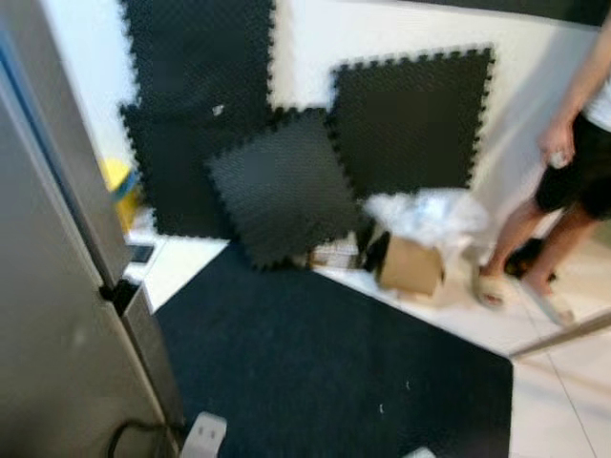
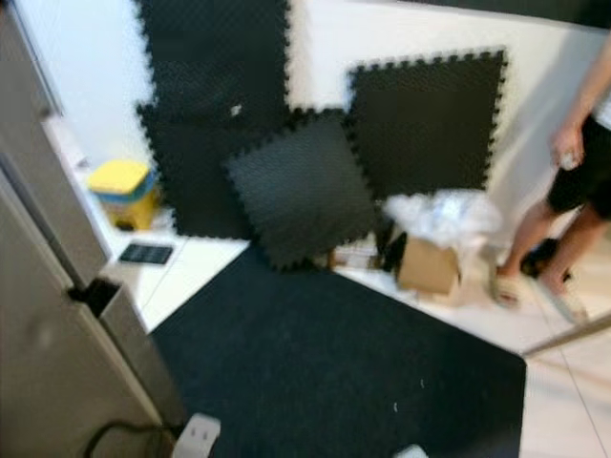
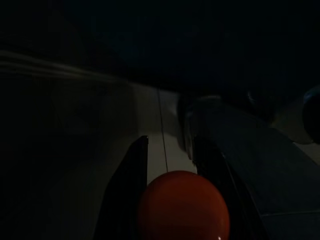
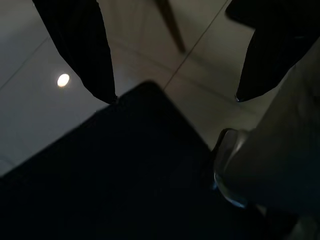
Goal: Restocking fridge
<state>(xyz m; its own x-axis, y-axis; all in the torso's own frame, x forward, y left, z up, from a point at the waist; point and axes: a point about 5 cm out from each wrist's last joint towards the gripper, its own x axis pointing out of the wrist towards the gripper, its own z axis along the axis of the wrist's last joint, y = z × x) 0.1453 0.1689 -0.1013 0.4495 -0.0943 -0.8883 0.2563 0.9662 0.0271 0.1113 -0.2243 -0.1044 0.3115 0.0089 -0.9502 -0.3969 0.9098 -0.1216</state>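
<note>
The left gripper [image 3: 170, 165] is clamped on a round orange-red fruit, maybe a tomato [image 3: 183, 206], which sits between its 2 black fingers [image 3: 127, 190]; the wrist view is very dark, so the kind of fruit is a guess. Below it lie pale floor tiles and the edge of a dark mat. The right gripper [image 4: 175, 97] holds nothing, its 2 fingers spread wide apart above the corner of the dark mat [image 4: 125, 170] and the tiled floor.

From the head, the grey fridge [image 1: 57, 315] stands close on the robot's left, its doors seen edge-on. Ahead is a dark floor mat [image 1: 334, 372], with 4 or so black foam tiles [image 1: 286, 186] leaning on the white wall. A cardboard box [image 1: 412, 265] with crumpled plastic [image 1: 430, 215] on top stands near the wall, and a person [image 1: 563, 181] in sandals stands at the right. A yellow tub [image 2: 122, 181] sits by the wall beyond the fridge.

The step in hand looks like carrying the fruit to the fridge. The picture is blurred, so the robot is probably walking or turning. The next move calls for facing the fridge, getting a door open with the free right gripper, then placing the fruit on a shelf.
</note>
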